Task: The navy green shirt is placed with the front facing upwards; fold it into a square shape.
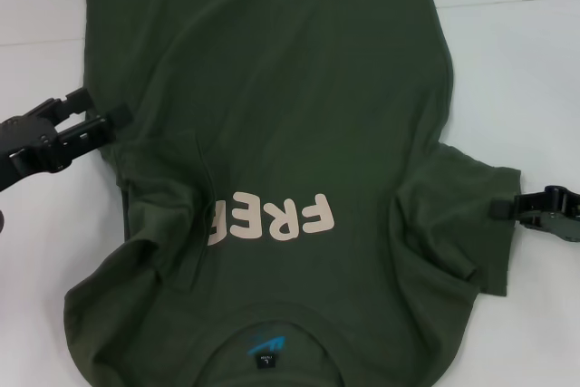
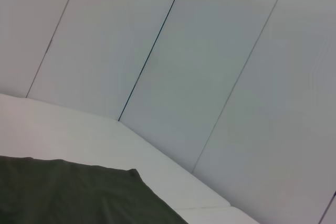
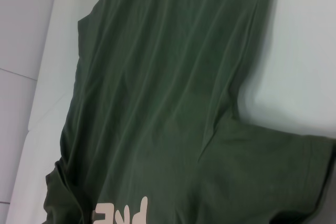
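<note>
Nearest the head camera is the collar of the navy green shirt (image 1: 281,160), with a small blue logo (image 1: 265,345) inside it. The shirt is spread front-up across the white table (image 1: 526,70), hem at the far end, and the pale FREE lettering (image 1: 270,218) is partly swallowed by a fold on the left. Its left sleeve is bunched in over the body, and the right sleeve lies out flat toward the right. Left gripper (image 1: 101,108) sits at the shirt's left edge with its 2 fingers spread fairly wide, the tips well above the cloth. Right gripper (image 1: 505,208) is at the end of the right sleeve; can't tell how wide its fingers are. Left wrist view mostly shows wall panels (image 2: 210,66), plus a corner of shirt on the table. Right wrist view looks along the shirt body, with the right sleeve and a bit of the lettering visible.
</note>
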You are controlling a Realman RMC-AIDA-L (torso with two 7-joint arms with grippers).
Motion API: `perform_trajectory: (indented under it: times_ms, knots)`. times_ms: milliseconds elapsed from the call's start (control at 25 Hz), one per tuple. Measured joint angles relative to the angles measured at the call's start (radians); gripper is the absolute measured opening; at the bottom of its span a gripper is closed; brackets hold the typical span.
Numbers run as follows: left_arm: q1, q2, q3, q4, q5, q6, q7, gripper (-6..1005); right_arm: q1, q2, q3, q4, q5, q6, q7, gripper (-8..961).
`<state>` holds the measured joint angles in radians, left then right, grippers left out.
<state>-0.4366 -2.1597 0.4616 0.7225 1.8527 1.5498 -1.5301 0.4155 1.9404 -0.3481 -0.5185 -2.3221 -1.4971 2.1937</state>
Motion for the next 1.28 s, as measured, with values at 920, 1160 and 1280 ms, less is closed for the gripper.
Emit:
perform_trajectory:
  times_ms: [920,1160,1280]
  knots:
    - [-0.002,0.000,0.000,0.000,0.000,-0.027,-0.007,903,0.082,0.000,0.001,-0.010,0.048,-0.079,0.021,52]
    - [0.001,0.000,0.000,-0.001,0.000,-0.027,-0.008,904,0.125,0.012,-0.016,-0.001,0.045,-0.084,0.022,68]
    - [0.003,0.000,0.000,-0.002,0.000,-0.027,-0.008,904,0.138,0.021,-0.030,-0.001,0.046,-0.088,0.022,76]
